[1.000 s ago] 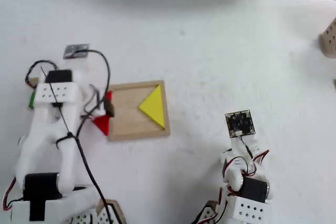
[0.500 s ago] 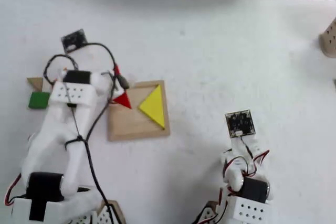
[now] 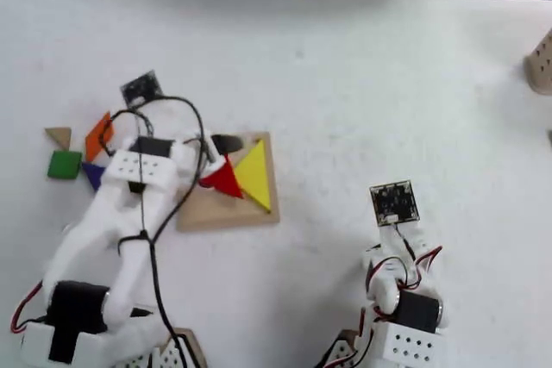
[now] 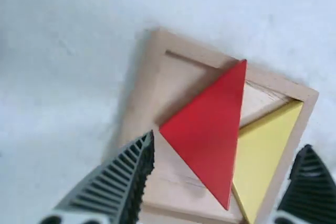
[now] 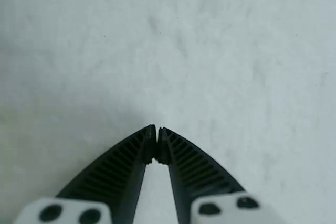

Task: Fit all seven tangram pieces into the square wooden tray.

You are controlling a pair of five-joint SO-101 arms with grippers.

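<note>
My left claw (image 4: 228,144) hangs wide open over the square wooden tray (image 4: 210,53). Its two ribbed fingers (image 4: 126,182) are spread to either side of the red triangle (image 4: 210,135) and grip nothing. The red triangle lies across the tray, one long edge beside the yellow triangle (image 4: 262,156), which sits in the tray's right part. I cannot tell whether the red piece sits flat.

My left arm (image 3: 103,213) stretches from the near left of the white table (image 3: 345,84) toward the tray's left side. Just left of the arm lie an orange piece (image 3: 97,135), a green square (image 3: 65,164), a tan triangle (image 3: 59,135) and a purple piece (image 3: 92,174).

My right claw (image 5: 157,145) is pressed shut on nothing, above bare table. My right arm (image 3: 401,299) is folded at the near right, well apart from the tray.
</note>
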